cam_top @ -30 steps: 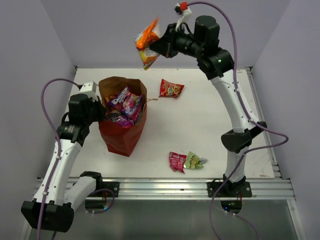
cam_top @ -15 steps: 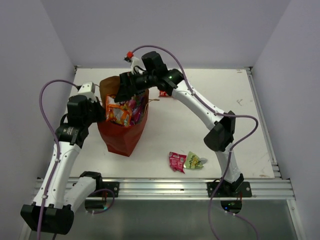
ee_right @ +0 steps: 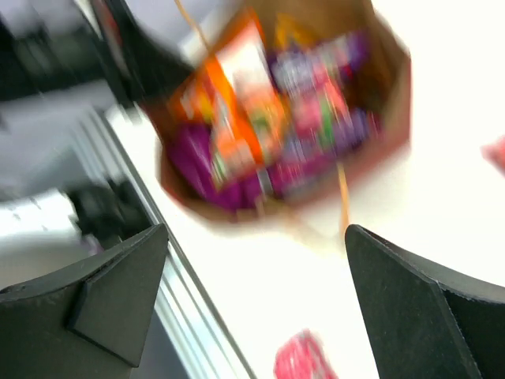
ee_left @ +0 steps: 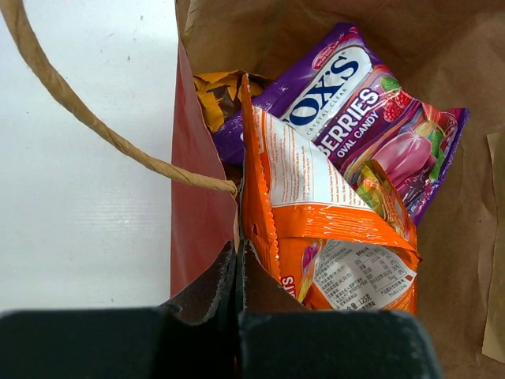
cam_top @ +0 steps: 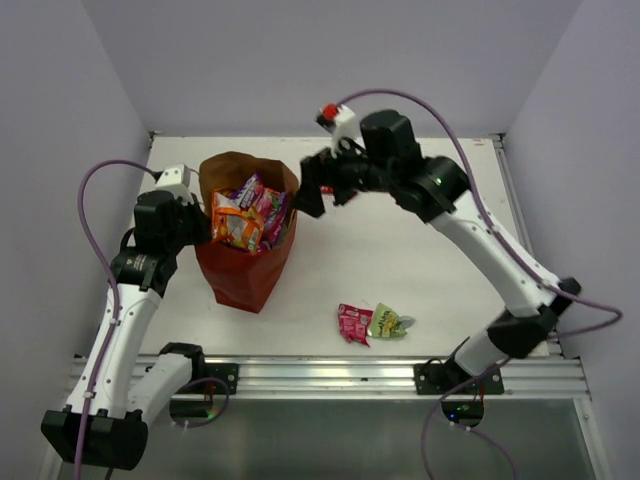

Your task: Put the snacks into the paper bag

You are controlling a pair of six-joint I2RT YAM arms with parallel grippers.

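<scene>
From above, the tall crinkled paper bag (cam_top: 240, 275) stands upright on the smooth white tabletop (cam_top: 400, 270). My right gripper (cam_top: 312, 192) hangs just beside it, fingers spread, holding nothing. A pink packet (cam_top: 354, 323) and a green packet (cam_top: 390, 320) lie touching near me.

My left wrist camera shows my left gripper (ee_left: 237, 268) pinched tight on the bag's thin rim. A shiny orange packet (ee_left: 316, 213) and a purple bag (ee_left: 355, 103) sit inside, by a rough twine handle (ee_left: 95, 126).

My right wrist camera is blurry.
</scene>
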